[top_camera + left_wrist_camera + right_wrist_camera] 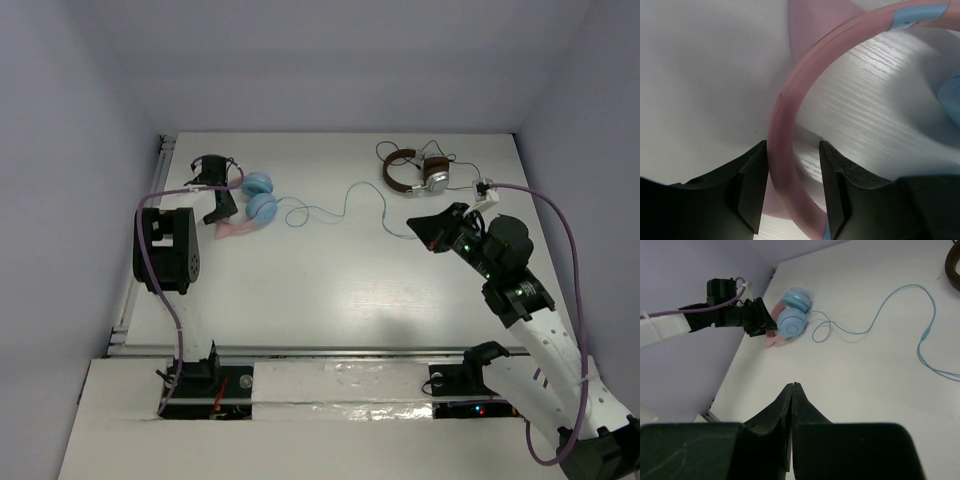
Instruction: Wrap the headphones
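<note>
Left gripper [792,167] stands part-open astride the pink headband [785,115], one finger touching it, the other just clear. Right gripper [792,390], pinched shut and empty, hovers over the table's [330,300] right half. The headphones [256,198] lie at the table's far left, their cable [345,205] straggling loose toward the table's middle. Wrapping looks not yet begun: next, likely, clamp the band, then gather the cable.
</note>
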{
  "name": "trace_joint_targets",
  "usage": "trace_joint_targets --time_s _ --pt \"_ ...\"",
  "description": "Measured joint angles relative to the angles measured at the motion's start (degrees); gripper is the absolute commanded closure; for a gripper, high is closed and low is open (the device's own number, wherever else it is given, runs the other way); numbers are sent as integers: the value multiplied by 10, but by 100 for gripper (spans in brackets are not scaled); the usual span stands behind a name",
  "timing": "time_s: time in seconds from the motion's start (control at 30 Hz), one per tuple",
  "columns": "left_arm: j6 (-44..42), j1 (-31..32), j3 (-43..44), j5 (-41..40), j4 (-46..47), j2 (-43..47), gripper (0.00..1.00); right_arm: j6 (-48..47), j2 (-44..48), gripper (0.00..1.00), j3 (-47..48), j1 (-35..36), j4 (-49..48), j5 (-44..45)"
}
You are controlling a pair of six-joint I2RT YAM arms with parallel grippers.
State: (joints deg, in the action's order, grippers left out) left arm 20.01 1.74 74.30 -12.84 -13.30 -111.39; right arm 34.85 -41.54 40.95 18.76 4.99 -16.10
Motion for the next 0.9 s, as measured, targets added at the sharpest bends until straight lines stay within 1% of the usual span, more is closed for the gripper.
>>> trace_joint_targets --time_s 0.23,0.3,0.33,0.37,0.43,0.57,0.67,0.77,0.8,0.87,0.9 --pt "-10 -7 37 -1 15 -39 57 -1 -1 97 0 0 -8 0" --pt "-12 -7 48 -1 16 -48 60 -1 -2 97 -1 0 -8 0" --pt "-14 -7 53 -1 16 -51 63 -1 -4 97 -2 0 -9 0" --pt "-16 -7 56 0 17 -54 76 -1 -5 97 -2 0 -10 0" --pt "-21 -8 61 -1 24 -59 100 -1 -10 97 -5 0 -15 0" --pt "-24 -11 68 41 32 -60 100 -1 -26 97 -6 0 -31 0" --pt "-26 -12 71 61 28 -59 100 -1 -50 95 -7 1 -46 0" --pt "-28 -14 73 89 10 -46 100 -2 -82 84 -7 5 -62 -9" --pt "-28 -14 73 98 2 -35 100 -3 -91 76 -7 6 -65 -14" --pt "-30 -11 69 118 -15 0 100 -8 -106 67 -7 12 -73 -22" --pt "-31 -8 64 130 -22 25 100 -12 -111 61 -7 15 -79 -28"
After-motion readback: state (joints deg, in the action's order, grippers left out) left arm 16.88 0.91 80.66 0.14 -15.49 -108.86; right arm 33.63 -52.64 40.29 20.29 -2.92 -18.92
